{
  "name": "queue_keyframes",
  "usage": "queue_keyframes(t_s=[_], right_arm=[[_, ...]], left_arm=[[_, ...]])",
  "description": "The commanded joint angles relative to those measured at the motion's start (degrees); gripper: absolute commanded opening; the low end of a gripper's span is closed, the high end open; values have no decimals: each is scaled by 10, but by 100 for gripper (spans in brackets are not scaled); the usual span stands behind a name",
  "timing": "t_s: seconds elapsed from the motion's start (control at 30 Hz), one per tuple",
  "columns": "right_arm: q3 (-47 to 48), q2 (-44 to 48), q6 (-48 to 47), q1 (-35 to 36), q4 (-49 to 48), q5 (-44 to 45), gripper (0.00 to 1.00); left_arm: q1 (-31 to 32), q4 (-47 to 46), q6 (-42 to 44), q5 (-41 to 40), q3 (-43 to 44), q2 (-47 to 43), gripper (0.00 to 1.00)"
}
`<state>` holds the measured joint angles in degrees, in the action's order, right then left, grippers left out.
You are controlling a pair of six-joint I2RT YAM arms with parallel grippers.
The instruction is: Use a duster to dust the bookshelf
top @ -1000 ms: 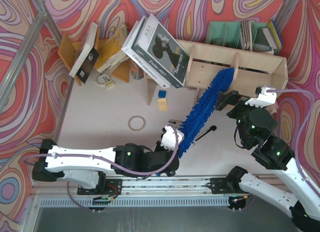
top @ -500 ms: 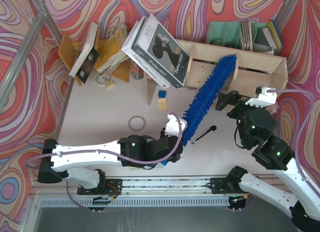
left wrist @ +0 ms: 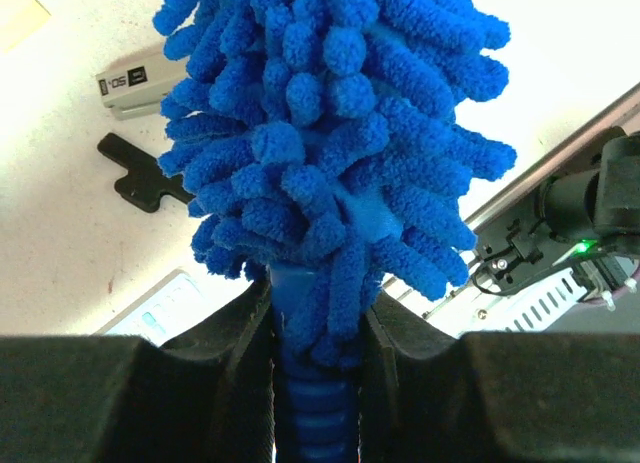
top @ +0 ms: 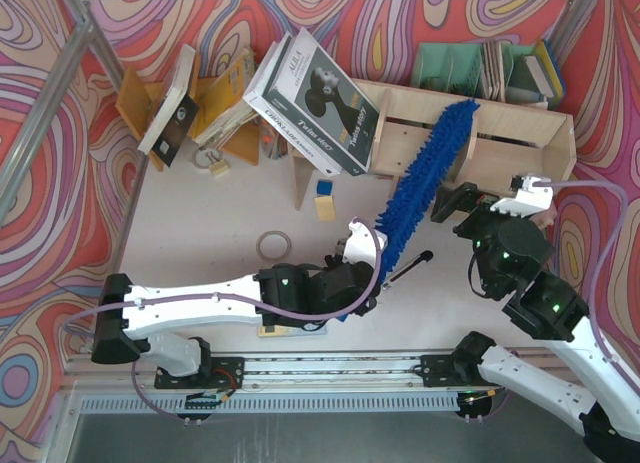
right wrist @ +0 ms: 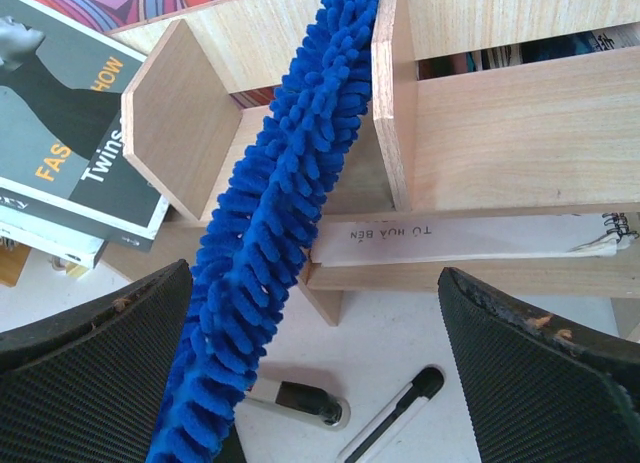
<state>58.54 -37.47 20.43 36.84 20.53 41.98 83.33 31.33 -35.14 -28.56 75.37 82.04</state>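
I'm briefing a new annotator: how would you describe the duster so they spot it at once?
Find the long pale bookshelf at the back right. Slanting from it down to the left hand is the duster. It is the only bright blue, fluffy thing, unlike the thin black pen lying beside it.

Both fingers (left wrist: 235, 383) clamped on duster (left wrist: 330, 153) ribbed handle, fluffy head filling centre; black object (left wrist: 140, 183) left on table (left wrist: 60, 273)
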Motion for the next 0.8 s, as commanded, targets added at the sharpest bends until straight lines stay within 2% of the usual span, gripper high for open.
queue_keyframes(t_s=[0.0, 0.37, 0.77], right_arm=[[-8, 10, 9, 1, -1, 7, 99], [-18, 9, 11, 1, -5, 6, 99], [-20, 7, 10, 1, -9, 4, 99]], left_arm=[[-9, -32, -3, -40, -6, -20, 0], [-9, 14, -75, -111, -65, -102, 0], [-9, 51, -118, -107, -88, -126, 0]])
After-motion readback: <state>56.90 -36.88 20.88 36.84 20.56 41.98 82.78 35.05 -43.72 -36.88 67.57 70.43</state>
